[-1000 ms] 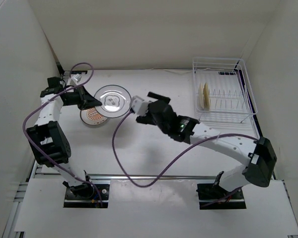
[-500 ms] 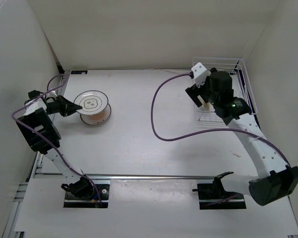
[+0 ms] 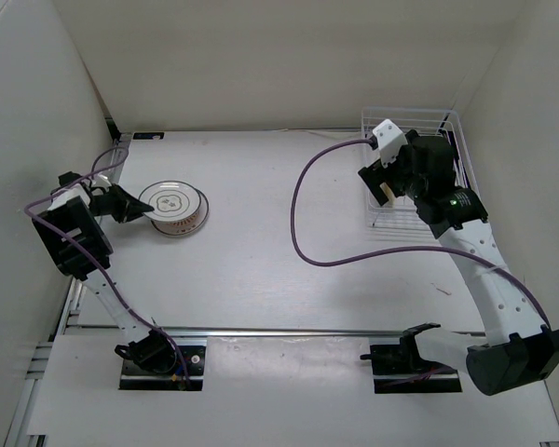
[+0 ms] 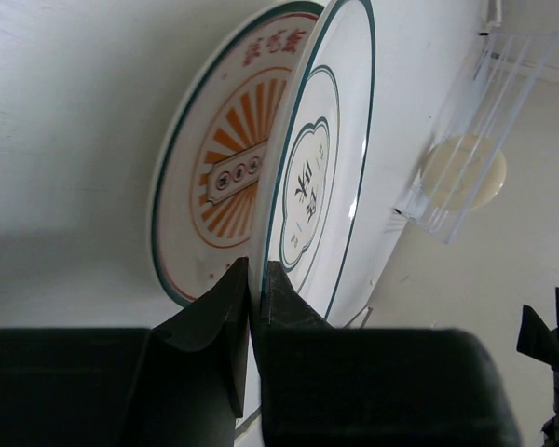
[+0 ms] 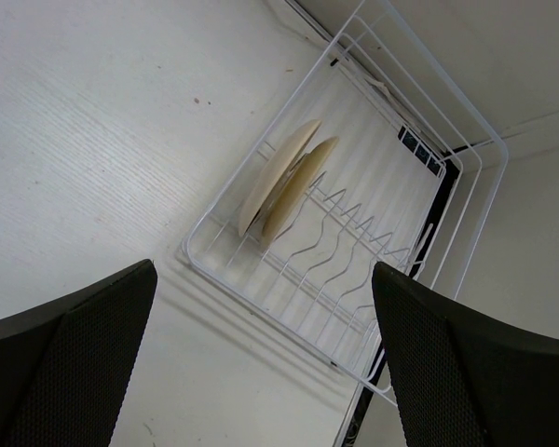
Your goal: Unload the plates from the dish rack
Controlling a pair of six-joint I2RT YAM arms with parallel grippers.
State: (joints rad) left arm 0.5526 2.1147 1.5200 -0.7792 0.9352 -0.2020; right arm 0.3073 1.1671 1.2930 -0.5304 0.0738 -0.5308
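Observation:
My left gripper (image 4: pixel 254 277) is shut on the near rim of the white plate (image 4: pixel 321 158) with a dark rim. That plate is tilted over the orange-patterned plate (image 4: pixel 210 172), which lies flat on the table. In the top view the left gripper (image 3: pixel 133 208) is at the far left with both plates (image 3: pixel 172 201) beside it. My right gripper (image 5: pixel 261 372) hangs open above the white wire dish rack (image 5: pixel 354 279), nothing between its fingers (image 5: pixel 70 358). Two beige plates stand on edge between the tines at the rack's left end (image 3: pixel 386 189).
The rack (image 3: pixel 447 200) sits at the back right against the right wall. Purple cables (image 3: pixel 303 209) loop off both arms above the table. White walls close in the left, back and right sides.
The right arm swung from the table's middle to above the rack, and its jaws opened wider. The left arm pulled the white plate left, over the orange one.

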